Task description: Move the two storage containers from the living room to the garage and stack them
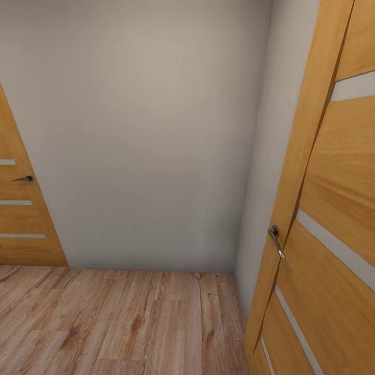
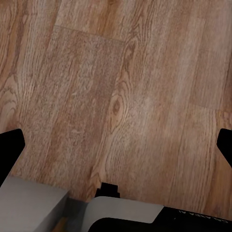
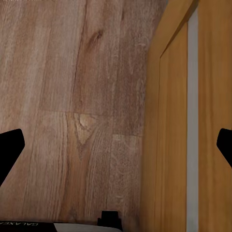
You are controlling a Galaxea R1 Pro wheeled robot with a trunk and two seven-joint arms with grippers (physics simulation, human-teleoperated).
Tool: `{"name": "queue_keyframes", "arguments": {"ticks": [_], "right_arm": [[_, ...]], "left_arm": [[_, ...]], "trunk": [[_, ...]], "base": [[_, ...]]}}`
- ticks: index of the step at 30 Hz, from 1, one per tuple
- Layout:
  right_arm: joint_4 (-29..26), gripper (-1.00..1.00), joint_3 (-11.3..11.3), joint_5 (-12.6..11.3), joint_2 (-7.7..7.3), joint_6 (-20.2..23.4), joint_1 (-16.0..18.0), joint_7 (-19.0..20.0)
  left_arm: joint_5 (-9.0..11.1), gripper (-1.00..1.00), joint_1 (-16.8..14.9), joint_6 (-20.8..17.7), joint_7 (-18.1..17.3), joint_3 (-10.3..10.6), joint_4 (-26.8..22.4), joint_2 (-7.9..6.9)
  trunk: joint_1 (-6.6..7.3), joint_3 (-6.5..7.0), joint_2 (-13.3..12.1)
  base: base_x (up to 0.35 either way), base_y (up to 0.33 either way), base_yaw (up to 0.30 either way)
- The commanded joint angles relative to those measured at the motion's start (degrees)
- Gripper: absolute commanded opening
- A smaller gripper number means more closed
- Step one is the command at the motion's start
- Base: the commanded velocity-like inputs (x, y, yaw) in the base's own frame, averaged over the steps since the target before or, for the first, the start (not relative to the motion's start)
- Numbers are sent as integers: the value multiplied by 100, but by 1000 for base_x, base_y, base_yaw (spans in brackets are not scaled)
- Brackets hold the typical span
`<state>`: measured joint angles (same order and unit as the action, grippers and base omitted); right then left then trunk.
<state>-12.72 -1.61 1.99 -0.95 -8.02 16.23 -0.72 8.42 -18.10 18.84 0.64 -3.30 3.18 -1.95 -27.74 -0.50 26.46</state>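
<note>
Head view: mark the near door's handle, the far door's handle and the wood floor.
near door's handle (image 1: 276, 240), head view, on the lever's middle.
far door's handle (image 1: 24, 179), head view, on the lever.
wood floor (image 1: 120, 323), head view, on a bare plank.

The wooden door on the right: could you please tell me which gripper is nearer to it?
The right gripper: its wrist view has the wooden door directly beside it, over the plank floor. The left gripper hangs over bare planks, no door nearby.
</note>
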Motion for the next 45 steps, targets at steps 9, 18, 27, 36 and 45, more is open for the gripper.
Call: {"name": "queue_keyframes", "arguments": {"ticks": [9, 18, 27, 36, 45], "right_arm": [[6, 100, -15, 22, -2, -21, 3, -10], [6, 100, -15, 21, -2, -22, 3, -12], [6, 100, -15, 21, -2, -21, 5, -13], [6, 100, -15, 21, -2, -20, 3, -13], [6, 100, -36, 15, 64, -15, 10, -18]], "left_arm": [[2, 100, -9, 41, -3, -30, 25, 2], [2, 100, -9, 38, -3, -30, 25, 2], [2, 100, -9, 40, -3, -30, 25, 2], [2, 100, -9, 39, -5, -30, 25, -1], [-5, 100, 30, 48, 11, -10, 28, 66]], "trunk": [[-2, -5, 7], [-2, -5, 7], [-2, -5, 7], [-2, -5, 7], [-2, -5, 7]], "base": [[0, 0, 0], [106, 0, 0], [80, 0, 0], [1, 37, 0], [0, 1, 0]]}}
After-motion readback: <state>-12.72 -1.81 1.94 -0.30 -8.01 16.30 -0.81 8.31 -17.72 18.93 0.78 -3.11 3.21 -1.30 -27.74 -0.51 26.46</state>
